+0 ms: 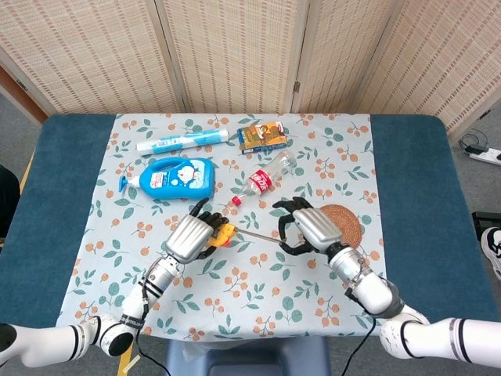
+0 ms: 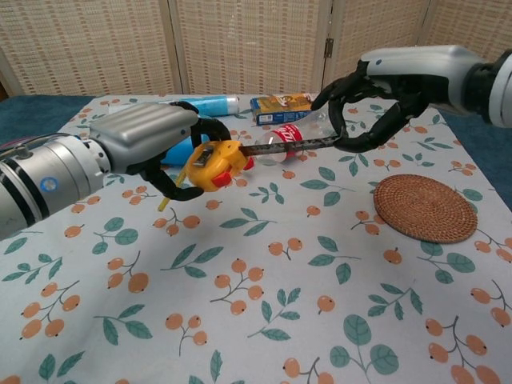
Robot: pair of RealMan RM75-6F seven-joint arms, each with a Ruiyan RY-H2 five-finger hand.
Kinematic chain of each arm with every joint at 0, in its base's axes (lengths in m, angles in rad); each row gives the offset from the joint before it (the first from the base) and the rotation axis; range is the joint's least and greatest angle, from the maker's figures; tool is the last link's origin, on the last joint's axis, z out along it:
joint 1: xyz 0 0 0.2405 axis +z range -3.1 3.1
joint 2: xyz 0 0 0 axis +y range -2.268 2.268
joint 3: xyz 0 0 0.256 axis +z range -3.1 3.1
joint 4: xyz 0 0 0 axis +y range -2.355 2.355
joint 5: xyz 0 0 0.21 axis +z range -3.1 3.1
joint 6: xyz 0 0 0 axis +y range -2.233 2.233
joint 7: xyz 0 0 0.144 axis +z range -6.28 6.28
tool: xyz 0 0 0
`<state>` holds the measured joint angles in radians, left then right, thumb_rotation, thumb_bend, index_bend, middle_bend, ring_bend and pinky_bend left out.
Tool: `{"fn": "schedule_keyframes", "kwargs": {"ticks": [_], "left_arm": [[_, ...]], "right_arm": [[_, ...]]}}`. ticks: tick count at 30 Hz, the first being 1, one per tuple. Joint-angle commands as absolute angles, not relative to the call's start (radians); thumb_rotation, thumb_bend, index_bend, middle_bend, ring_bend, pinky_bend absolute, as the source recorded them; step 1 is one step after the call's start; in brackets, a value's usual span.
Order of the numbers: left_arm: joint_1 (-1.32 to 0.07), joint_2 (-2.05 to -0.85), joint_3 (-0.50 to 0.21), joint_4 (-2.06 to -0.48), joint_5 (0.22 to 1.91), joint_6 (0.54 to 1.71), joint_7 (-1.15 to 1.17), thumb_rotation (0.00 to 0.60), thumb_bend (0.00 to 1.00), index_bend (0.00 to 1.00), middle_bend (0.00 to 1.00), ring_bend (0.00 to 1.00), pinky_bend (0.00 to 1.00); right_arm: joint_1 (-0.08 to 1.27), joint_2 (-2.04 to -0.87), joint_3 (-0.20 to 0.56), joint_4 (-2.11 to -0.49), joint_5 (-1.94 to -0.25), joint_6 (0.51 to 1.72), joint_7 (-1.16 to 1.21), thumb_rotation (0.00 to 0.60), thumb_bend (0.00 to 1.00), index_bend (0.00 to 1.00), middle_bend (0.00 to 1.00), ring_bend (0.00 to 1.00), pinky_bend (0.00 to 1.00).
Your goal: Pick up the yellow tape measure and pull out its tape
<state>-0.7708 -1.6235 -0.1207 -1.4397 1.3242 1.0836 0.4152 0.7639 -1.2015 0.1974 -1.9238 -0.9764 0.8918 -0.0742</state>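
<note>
Mid-pull: yellow tape measure (image 2: 212,164) gripped off the table in left hand (image 2: 152,148), tape (image 2: 292,144) end pinched by right hand (image 2: 376,104), so next probably just spreading both hands wider, keeping grips firm.

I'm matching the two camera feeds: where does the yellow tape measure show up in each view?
Head view: yellow tape measure left of centre, gripped by the left hand.
Chest view: tape measure upper left of centre, in the same left hand.
Shared landmark: the woven coaster, right of both hands.
</note>
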Motion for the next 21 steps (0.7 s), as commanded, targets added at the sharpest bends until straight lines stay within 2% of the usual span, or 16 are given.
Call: {"fn": "schedule_keyframes", "kwargs": {"ticks": [1, 11, 21], "left_arm": [[-0.754, -1.602, -0.099, -1.386, 1.342, 1.080, 0.380, 0.600, 0.39, 0.54, 0.53, 0.44, 0.10], [-0.718, -1.555, -0.068, -1.272, 1.366, 1.059, 0.278, 0.600, 0.39, 0.54, 0.53, 0.44, 0.10], [-0.704, -1.535, -0.054, -1.205, 1.416, 1.057, 0.149, 0.600, 0.39, 0.54, 0.53, 0.43, 0.10]], "right_arm": [[0.714, -1.126, 0.189, -1.967, -1.034, 0.898, -0.010, 0.600, 0.64, 0.68, 0.19, 0.13, 0.01], [0.565, -0.892, 0.159, -2.042, -1.270, 0.930, 0.243, 0.600, 0.64, 0.68, 0.19, 0.13, 0.01], [0.449, -0.744, 0.105, -2.042, -1.504, 1.026, 0.485, 0.600, 0.64, 0.68, 0.19, 0.13, 0.01]]}}
